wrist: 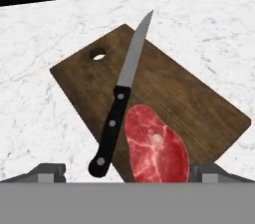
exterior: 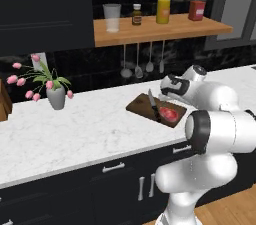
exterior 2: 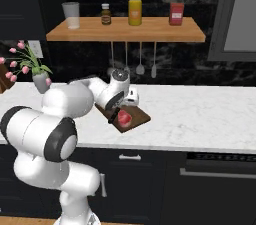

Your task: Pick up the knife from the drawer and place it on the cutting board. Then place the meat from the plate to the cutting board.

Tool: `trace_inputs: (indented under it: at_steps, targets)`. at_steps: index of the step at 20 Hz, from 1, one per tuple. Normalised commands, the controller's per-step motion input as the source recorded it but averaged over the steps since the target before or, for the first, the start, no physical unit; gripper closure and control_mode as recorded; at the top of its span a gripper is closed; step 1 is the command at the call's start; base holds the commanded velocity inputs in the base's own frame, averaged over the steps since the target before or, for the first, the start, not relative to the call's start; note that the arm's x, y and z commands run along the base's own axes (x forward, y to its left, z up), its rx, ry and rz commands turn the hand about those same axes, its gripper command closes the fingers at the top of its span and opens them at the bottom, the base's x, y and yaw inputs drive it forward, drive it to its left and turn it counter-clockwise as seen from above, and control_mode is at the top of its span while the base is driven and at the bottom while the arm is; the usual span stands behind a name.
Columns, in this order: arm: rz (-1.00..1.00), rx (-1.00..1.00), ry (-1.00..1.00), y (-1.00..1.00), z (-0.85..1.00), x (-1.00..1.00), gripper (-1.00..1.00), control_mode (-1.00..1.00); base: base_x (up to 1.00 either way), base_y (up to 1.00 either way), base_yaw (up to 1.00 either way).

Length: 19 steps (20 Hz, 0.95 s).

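Meat (wrist: 157, 144) on board (wrist: 189, 101) — between open jaws.

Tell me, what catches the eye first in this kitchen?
The big white robot arm, its open gripper poised just above a dark wooden cutting board on the marble counter. On the board lie a black-handled knife and, beside it, a red raw steak. Pink tulips in a vase stand further along the counter.
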Motion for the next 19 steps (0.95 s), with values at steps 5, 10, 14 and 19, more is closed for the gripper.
trace_inputs:
  at_steps: [5, 10, 14, 19]
  targets:
    - [-0.10, -0.04, -0.14, -0.03, 0.24, -0.70, -1.00, -1.00, 0.00, 0.00, 0.00]
    - [-0.08, -0.01, -0.05, -0.16, 0.55, -0.33, -1.00, -1.00, 0.00, 0.00, 0.00]
    - [0.00, 0.00, -0.05, -0.12, 0.62, -0.36, -1.00, -1.00, 0.00, 0.00, 0.00]
    - [-0.01, 0.00, -0.04, -0.13, 0.42, -0.37, -1.00, -1.00, 0.00, 0.00, 0.00]
